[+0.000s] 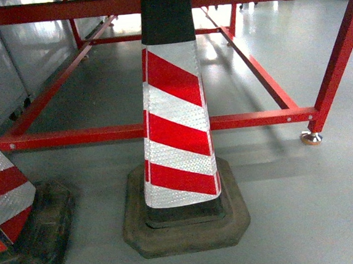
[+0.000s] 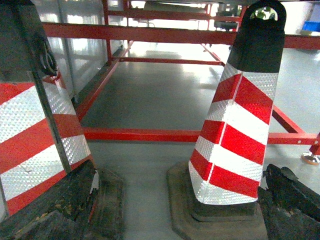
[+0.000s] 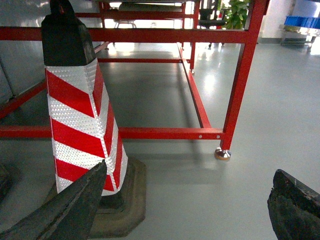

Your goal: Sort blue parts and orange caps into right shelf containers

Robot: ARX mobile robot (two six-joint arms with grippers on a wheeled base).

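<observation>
No blue parts or orange caps show in any view. Far off at the top right of the right wrist view, bright-blue crates (image 3: 302, 21) rest on a shelf; they may be the right shelf containers. My left gripper (image 2: 182, 172) is open, its dark fingers (image 2: 60, 205) spread wide with only floor and a cone base between them. Also open is my right gripper (image 3: 190, 170), whose fingers (image 3: 295, 205) hold nothing over bare grey floor. Neither gripper appears in the head view.
A red-and-white traffic cone (image 1: 175, 120) stands directly ahead on a dark rubber base, and a second cone (image 1: 3, 196) stands at the left. Behind them runs a low red steel frame (image 1: 164, 128) with a metal foot (image 1: 311, 137). Grey floor stretches to the right.
</observation>
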